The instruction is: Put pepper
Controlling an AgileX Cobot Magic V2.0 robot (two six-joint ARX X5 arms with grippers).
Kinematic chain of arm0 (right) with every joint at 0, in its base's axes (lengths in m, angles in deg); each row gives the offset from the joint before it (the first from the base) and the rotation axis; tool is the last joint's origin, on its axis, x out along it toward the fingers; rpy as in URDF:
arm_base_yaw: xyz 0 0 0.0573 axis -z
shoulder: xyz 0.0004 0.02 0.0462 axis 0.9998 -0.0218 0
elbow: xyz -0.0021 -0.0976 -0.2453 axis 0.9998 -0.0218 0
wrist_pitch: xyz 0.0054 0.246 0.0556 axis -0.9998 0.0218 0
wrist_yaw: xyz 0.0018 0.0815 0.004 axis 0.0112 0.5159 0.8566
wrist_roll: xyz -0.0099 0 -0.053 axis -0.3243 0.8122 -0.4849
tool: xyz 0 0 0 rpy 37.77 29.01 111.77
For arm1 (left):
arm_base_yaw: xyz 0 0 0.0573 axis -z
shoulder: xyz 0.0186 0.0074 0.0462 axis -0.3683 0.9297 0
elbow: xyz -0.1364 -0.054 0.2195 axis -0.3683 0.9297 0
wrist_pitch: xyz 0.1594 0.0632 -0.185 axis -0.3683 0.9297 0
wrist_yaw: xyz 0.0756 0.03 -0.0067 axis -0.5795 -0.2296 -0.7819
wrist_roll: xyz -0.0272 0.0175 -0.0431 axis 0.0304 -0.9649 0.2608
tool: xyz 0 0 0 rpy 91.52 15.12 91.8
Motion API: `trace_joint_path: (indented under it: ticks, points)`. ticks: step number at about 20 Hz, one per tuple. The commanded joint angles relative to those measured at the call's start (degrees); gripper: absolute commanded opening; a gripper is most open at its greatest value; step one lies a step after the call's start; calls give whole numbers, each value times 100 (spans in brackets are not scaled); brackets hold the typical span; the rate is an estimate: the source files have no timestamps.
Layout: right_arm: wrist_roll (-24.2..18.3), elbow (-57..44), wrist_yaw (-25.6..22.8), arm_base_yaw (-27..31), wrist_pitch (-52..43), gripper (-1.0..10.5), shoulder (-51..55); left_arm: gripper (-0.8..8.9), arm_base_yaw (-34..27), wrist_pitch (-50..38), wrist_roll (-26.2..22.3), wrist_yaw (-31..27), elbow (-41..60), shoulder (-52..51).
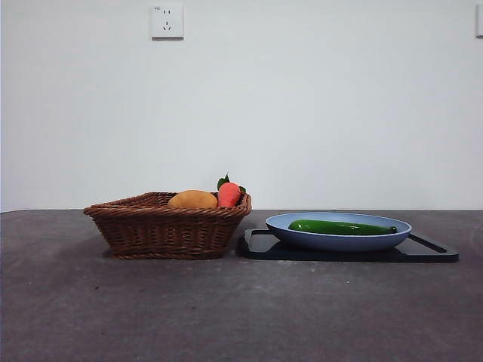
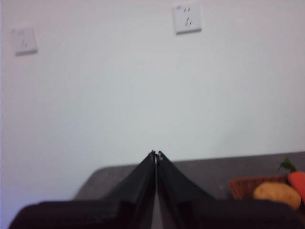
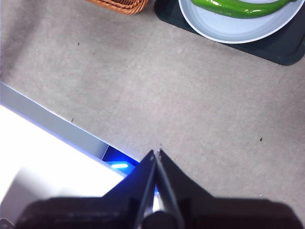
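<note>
The pepper (image 1: 341, 227) is lying lengthwise in the blue plate (image 1: 302, 237) on the black tray (image 1: 432, 251), beside the wicker basket (image 1: 162, 230); being glossy and slender, it is likely to slip or roll out of a pinch taken off-centre. Both hands are sitting pressed together and holding nothing, well apart from it. The left hand (image 2: 156, 153) is facing the wall, catching only the basket's fruit, while the right hand (image 3: 157, 151) is looking down over the surface (image 3: 190, 105) at the plate's near rim.

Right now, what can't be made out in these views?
- Basket contents: front view, basket's side hides all but the fruit tops; both wrist views cut it off.
- Pepper: right wrist view, top edge crops it.
- Tray surface: plate covers most.
- Wall outlets: left wrist view, blurred.
</note>
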Motion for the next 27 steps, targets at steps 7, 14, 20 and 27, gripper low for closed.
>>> trace_joint_path:
  ticks: [7, 14, 20, 27]
  points:
    - [37, 94, 7, -35, 74, 11, -44, 8, -168, -105, 750, 13, 1370, -785]
    - [37, 94, 7, -35, 76, 11, -44, 8, -173, 385, 927, 15, 1777, -1128]
    - [37, 94, 7, -35, 74, 11, -44, 8, -170, 1631, 1056, 31, 1777, -1362]
    - [37, 94, 7, -35, 74, 11, -44, 8, -170, 1565, 1080, 153, 1777, -1357]
